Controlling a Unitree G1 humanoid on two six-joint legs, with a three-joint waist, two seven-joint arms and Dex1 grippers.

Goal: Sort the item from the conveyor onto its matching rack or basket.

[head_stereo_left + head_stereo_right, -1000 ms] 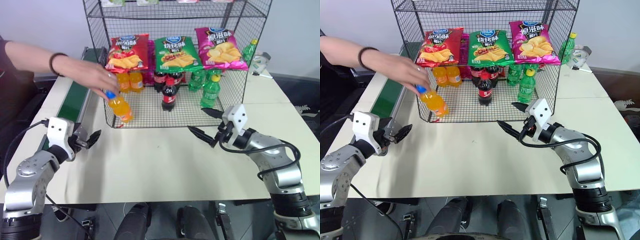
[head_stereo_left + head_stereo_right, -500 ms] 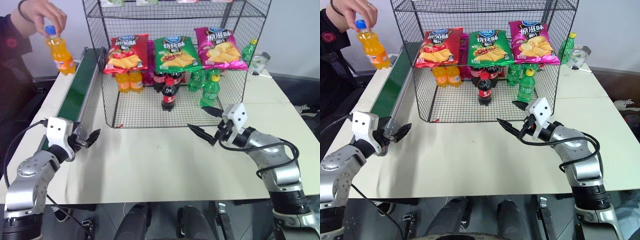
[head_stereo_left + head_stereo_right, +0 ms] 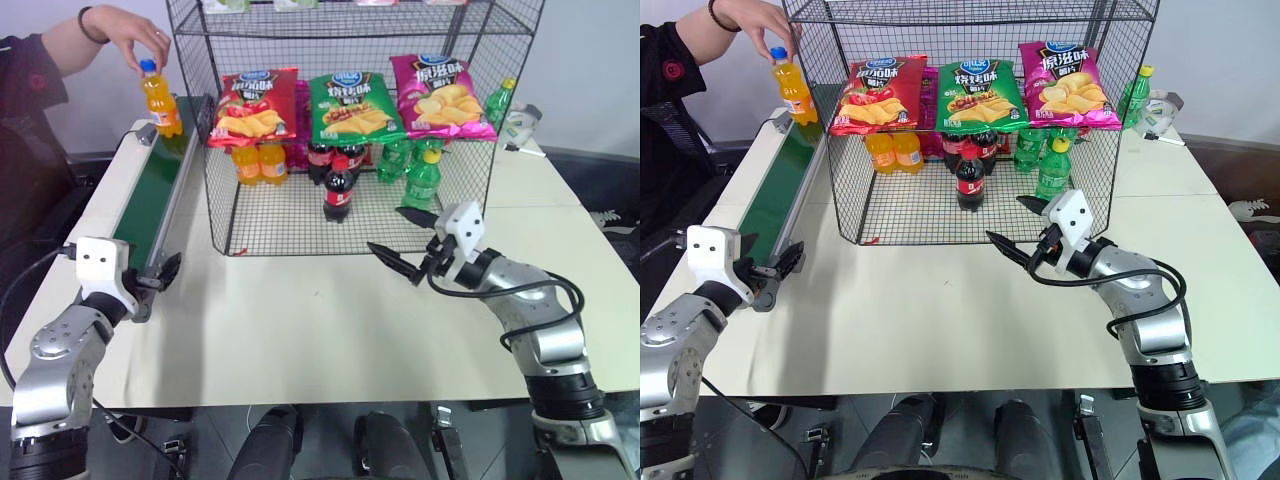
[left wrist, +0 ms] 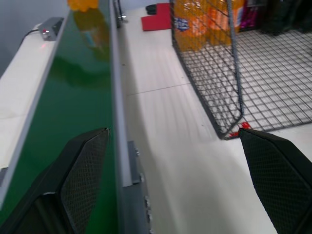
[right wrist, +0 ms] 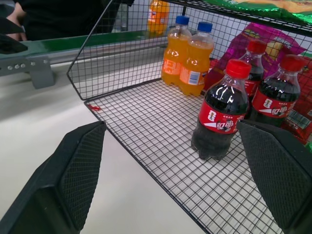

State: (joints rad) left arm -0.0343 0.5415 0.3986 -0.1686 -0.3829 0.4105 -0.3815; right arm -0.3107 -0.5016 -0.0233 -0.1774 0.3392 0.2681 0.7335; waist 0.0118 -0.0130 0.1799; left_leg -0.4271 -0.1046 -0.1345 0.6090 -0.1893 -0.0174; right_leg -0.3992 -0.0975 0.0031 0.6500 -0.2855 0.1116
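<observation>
A person's hand (image 3: 135,35) is setting the orange soda bottle (image 3: 160,98) upright on the far end of the conveyor (image 3: 150,195), holding it by its blue cap.

Step in hand: waiting for delivery of the bottle. To perform it well, the left gripper (image 3: 163,274) is best kept level with its fingers spread at the near end of the conveyor, over the belt line, closing only once the bottle body is standing between the fingers and the hand is clear. A grip low on the body, below the cap, should limit tipping.

The left gripper's fingers are standing wide apart and holding nothing; the bottle is well apart from them, at the opposite end of the conveyor.

The right gripper (image 3: 400,243) is likewise spread and empty, hovering on the rack side of the conveyor, just in front of the wire rack (image 3: 232,210).
</observation>
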